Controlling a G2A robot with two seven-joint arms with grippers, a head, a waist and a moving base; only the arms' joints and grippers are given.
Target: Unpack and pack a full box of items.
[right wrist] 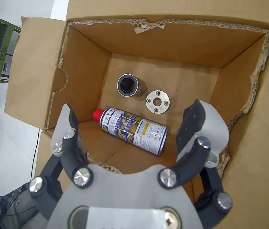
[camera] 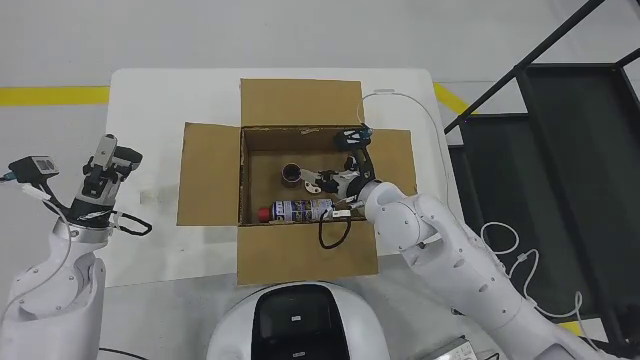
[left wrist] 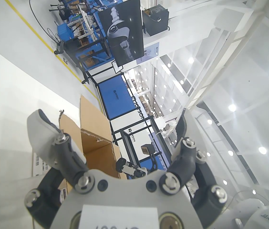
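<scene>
An open cardboard box [camera: 300,120] stands mid-table with its flaps spread. On its floor lie a spray can [right wrist: 134,131] with a red cap, a metal cylinder [right wrist: 131,88] and a round metal flange [right wrist: 157,102] with holes. The can [camera: 300,209] lies along the near wall and the cylinder [camera: 291,172] sits beyond it. My right gripper [right wrist: 132,110] hangs open above the can, inside the box mouth [camera: 330,185], holding nothing. My left gripper [camera: 108,160] is off the table's left side, raised and open [left wrist: 109,120], empty, with the box [left wrist: 94,129] ahead of it.
The white table [camera: 150,110] has bare room left of the box. A thin white cable [camera: 400,95] curls at the back right corner. A black metal frame [camera: 560,120] stands close to the table's right side.
</scene>
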